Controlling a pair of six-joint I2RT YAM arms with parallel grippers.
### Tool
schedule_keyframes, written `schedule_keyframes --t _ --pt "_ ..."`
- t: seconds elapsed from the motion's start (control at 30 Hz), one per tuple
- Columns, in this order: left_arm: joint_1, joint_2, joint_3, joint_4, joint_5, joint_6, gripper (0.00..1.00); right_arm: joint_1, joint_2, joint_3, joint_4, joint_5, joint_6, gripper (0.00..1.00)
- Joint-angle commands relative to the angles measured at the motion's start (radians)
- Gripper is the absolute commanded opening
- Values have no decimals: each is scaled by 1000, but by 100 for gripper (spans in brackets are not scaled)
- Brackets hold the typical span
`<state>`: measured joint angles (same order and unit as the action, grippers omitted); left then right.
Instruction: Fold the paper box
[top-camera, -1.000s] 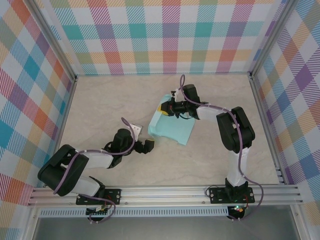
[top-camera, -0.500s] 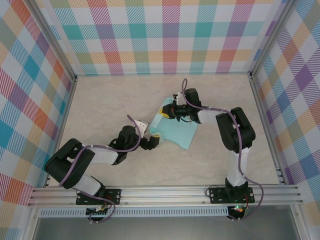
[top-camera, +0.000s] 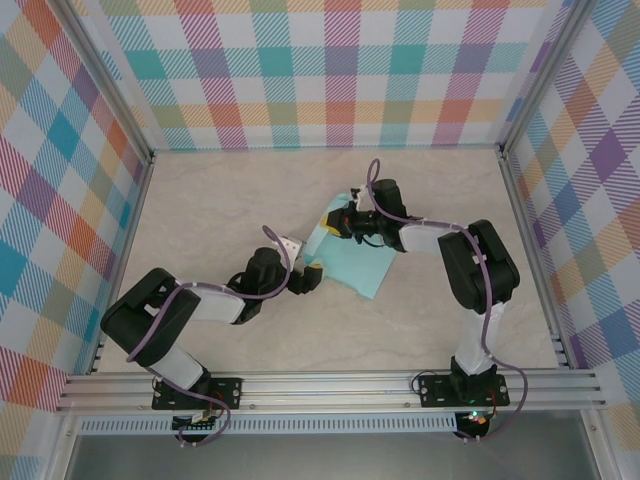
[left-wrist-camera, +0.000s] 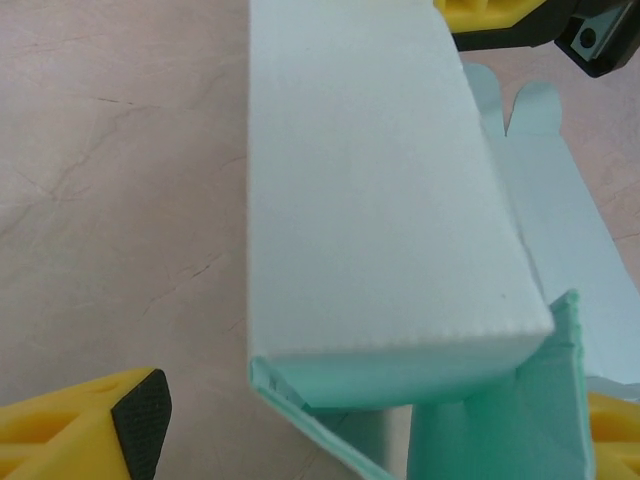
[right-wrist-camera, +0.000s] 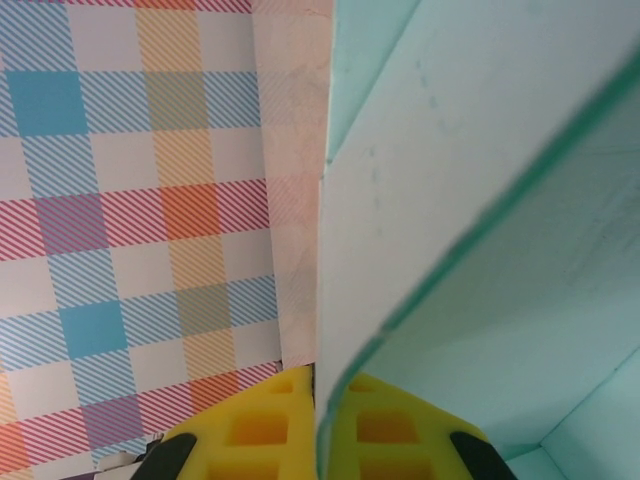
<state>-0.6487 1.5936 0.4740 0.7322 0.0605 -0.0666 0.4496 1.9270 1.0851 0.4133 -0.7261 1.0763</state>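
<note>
— Where's the paper box (left-wrist-camera: 380, 200)?
— Between our wide-open left jaws. Our right jaws pinch its edge.
— Is it light and bendy?
— We think so. Let's hold a folded edge softly.

Paper box (top-camera: 355, 262) on table (top-camera: 220, 210), between left fingers (left-wrist-camera: 130, 425)

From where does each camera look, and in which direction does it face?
Top external: above and behind the arms, looking down at the table; shows left arm, right arm, left end effector, right end effector, paper box.
Left wrist: on the left wrist, facing the paper box's open end; its yellow fingers show at the bottom corners.
Right wrist: on the right wrist, facing the plaid wall; its fingers pinch the box's edge.
Shared: all three see the paper box.
</note>
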Motion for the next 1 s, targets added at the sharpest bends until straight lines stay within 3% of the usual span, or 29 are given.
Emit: schedule_keyframes --t 0.0,0.2,0.6,0.77,0.97 --pt "-28 31 33 -4 -51 -2 76 21 -26 -44 30 24 -20 0" --pt "-54 71 40 -4 -107 -30 64 37 -32 -99 84 79 10 0" --pt "-88 106 41 38 -266 -131 51 54 -56 -189 210 223 152 0" --pt "-88 137 77 58 -339 -138 42 88 -125 -226 237 402 197 0" --pt "-89 163 105 107 -386 -105 37 93 -150 -312 321 505 257 0"
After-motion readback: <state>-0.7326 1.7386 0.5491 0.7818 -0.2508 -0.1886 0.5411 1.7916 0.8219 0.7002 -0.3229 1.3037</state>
